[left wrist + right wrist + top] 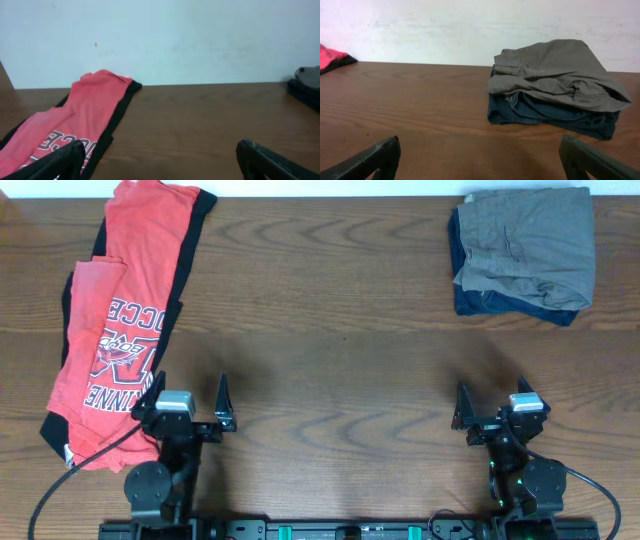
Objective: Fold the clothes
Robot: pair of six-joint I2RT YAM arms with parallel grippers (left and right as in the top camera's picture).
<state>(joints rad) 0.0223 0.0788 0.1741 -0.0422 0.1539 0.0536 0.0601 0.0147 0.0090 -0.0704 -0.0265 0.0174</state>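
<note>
grey-khaki shorts (555, 70) well beyond right fingers (377, 157)

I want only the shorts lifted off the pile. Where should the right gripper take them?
Probably the near folded edge of the shorts, with the right gripper coming from the robot's side: that edge lies raised atop the navy garment, so it could be pinched alone.

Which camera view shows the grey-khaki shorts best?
Right wrist: the grey-khaki shorts appear large, folded, lying on the navy garment. Overhead shows only their top, small; left wrist shows just a sliver at its right edge.
</note>
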